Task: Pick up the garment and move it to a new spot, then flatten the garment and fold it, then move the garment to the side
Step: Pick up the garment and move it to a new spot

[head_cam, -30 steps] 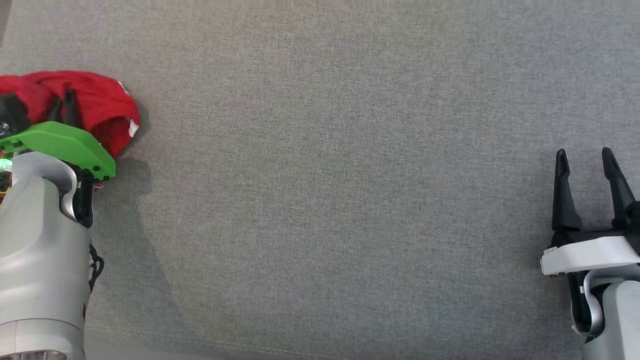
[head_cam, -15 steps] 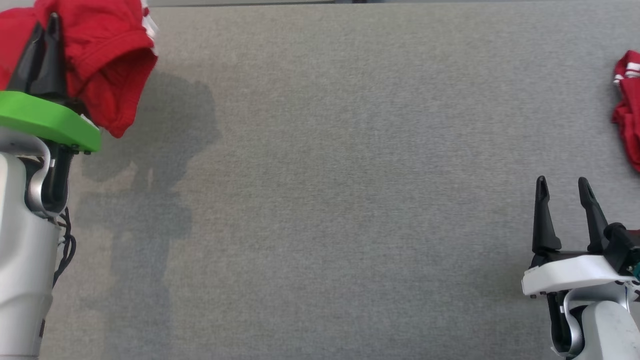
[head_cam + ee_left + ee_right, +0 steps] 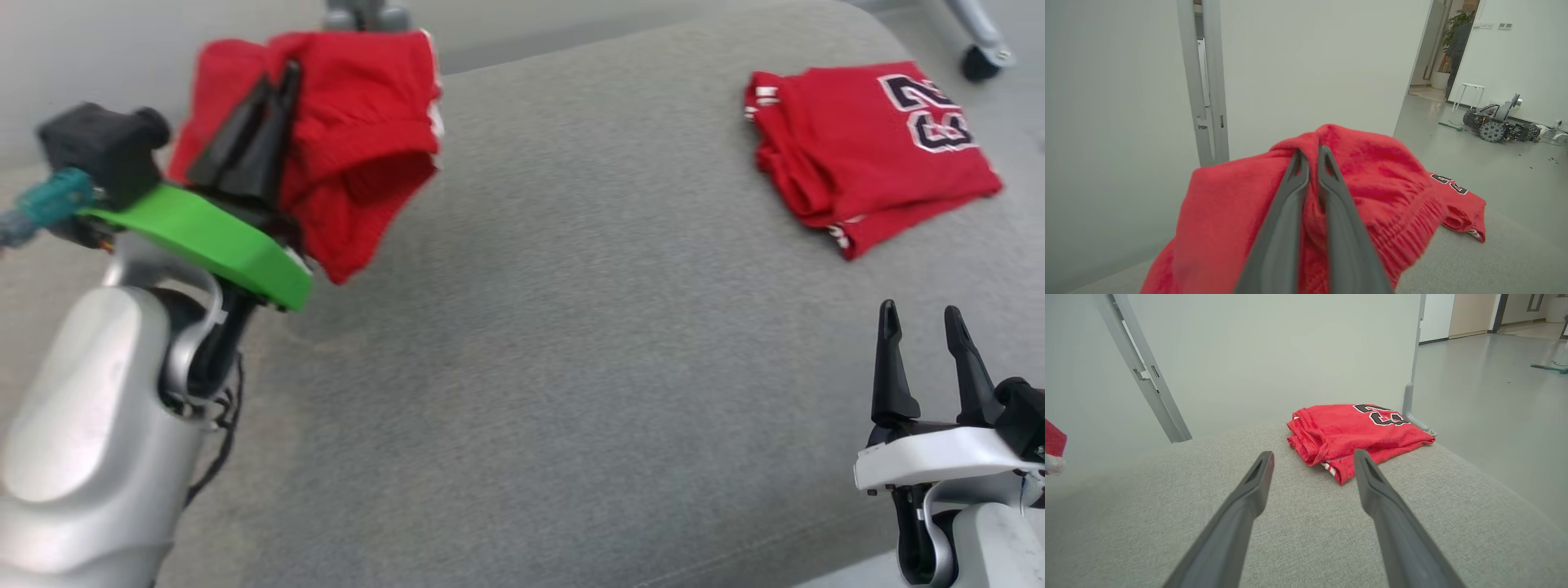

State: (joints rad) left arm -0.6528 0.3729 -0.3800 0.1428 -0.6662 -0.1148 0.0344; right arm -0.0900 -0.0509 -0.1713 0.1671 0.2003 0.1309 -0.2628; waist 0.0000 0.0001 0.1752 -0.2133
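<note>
The red garment [image 3: 359,163] hangs bunched above the counter's [image 3: 571,367] far left corner, pinched tight in the left end effector [image 3: 286,77]. It should go down slowly onto the bare middle, well away from the folded shirt [image 3: 873,147] at the far right corner. The right end effector [image 3: 918,314] is spread wide and empty.

Soft knit cloth, ribbed at the hem, is being shown by the garment [image 3: 359,147]; matt woven fabric is being shown by the desk [image 3: 571,367]; smooth plastic by the green wrist plate [image 3: 204,237].
</note>
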